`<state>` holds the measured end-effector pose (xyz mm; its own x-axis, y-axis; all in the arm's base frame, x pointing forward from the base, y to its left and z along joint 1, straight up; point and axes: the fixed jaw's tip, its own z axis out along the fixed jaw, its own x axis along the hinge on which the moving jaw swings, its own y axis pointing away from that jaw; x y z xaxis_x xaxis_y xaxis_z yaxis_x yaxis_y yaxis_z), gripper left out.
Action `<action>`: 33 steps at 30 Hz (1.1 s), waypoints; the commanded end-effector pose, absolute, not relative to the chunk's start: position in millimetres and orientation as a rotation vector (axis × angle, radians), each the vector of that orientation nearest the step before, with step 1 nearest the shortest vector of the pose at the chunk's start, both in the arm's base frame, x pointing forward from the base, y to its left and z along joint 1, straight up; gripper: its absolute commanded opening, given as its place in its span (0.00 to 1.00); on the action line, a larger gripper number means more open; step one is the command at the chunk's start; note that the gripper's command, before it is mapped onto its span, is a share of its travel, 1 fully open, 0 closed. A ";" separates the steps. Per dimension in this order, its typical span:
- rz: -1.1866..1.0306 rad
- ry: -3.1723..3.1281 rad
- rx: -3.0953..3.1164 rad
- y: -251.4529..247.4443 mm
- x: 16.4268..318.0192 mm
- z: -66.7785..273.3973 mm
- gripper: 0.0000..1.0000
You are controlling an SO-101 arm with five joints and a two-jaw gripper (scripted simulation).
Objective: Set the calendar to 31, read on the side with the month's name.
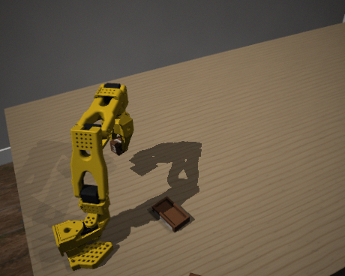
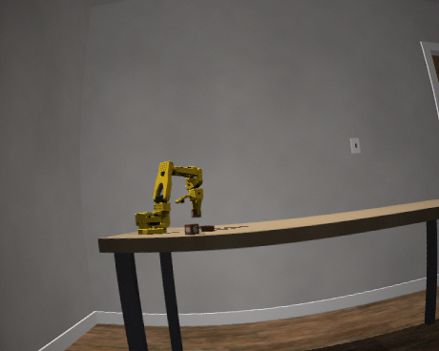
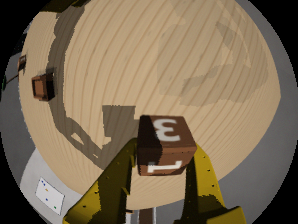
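Jaws narrowly parted, your gripper (image 1: 121, 147) (image 2: 194, 214) (image 3: 162, 162) grips a brown cube (image 1: 116, 145) (image 2: 196, 214) (image 3: 166, 145) above the wooden table (image 1: 251, 150) (image 2: 282, 228) (image 3: 110, 60), a white 3 and 1 on the two faces toward your wrist camera. Your brown tray (image 1: 172, 214) (image 2: 207, 228) (image 3: 43, 86) sits on the tabletop, well apart from the cube, its floor bare. At the overhead view's bottom edge, you see a brown corner (image 1: 194, 274), likely the second cube, though too cropped to be sure.
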<state>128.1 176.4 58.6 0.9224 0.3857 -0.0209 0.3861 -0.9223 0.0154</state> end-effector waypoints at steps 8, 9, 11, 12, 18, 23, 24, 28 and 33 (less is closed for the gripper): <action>0.065 1.076 2.982 183.0 133.9 73.7 0.00; 0.065 1.114 2.968 183.1 134.0 73.7 0.00; 0.066 1.188 2.938 183.4 134.3 73.8 0.00; 0.067 1.222 2.923 183.5 134.5 73.8 0.00; 0.069 1.350 2.864 184.1 134.9 73.8 0.00; 0.070 1.484 2.795 184.7 135.3 73.8 0.00; 0.071 1.508 2.782 184.8 135.4 73.8 0.00; 0.072 1.591 2.733 185.2 135.7 73.9 0.00; 0.072 1.643 2.701 185.5 135.8 73.9 0.00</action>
